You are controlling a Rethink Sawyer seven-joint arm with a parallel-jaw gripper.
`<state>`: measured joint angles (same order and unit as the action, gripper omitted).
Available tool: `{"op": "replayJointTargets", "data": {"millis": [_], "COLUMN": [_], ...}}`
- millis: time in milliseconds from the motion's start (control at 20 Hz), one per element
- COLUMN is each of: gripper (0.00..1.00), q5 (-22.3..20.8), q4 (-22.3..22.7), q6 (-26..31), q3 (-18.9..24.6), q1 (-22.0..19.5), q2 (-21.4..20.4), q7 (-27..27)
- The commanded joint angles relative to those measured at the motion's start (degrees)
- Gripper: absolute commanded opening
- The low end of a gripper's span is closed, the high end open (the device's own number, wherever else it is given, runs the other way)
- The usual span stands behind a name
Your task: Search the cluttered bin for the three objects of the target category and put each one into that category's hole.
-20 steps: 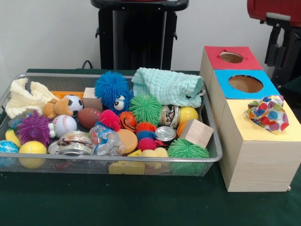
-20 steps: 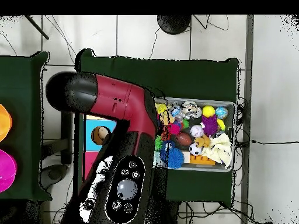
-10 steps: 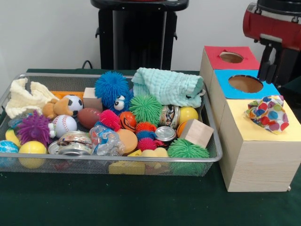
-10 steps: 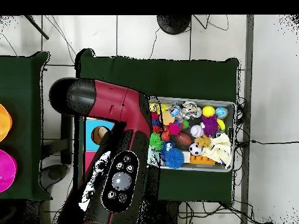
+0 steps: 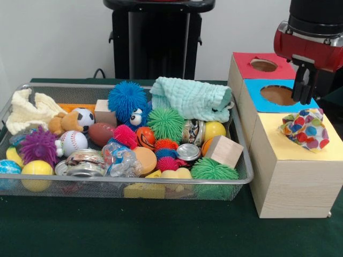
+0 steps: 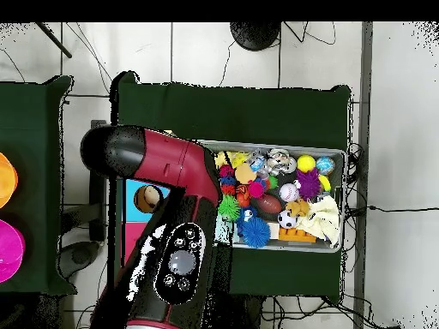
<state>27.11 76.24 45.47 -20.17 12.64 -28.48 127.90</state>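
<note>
Polka-dotted cloth (image 5: 305, 129), crumpled, lies on the yellow box top (image 5: 300, 148); claw (image 5: 303, 88) state unclear.

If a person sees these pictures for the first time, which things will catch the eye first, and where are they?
Most striking is the wire mesh bin on the green table, heaped with bright toys; a big blue spiky ball and a pale green cloth sit at its back. Beside it stands a wooden box with red, blue and yellow tops, a polka-dot cloth on the yellow one, and the gripper above it.
</note>
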Motion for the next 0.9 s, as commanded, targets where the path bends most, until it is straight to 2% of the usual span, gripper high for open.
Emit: {"op": "replayJointTargets", "data": {"millis": [50,300,900], "gripper": [0.00,0.00,0.00], "q5": [3.16,3.69,7.01], "q4": [8.03,8.69,12.38], "q6": [-3.71,-3.91,-12.98], "q3": [7.74,8.00,11.62], "q1": [-1.77,-1.67,-2.54], "q2": [1.04,0.72,0.20], "q7": [9.83,9.58,9.22]}}
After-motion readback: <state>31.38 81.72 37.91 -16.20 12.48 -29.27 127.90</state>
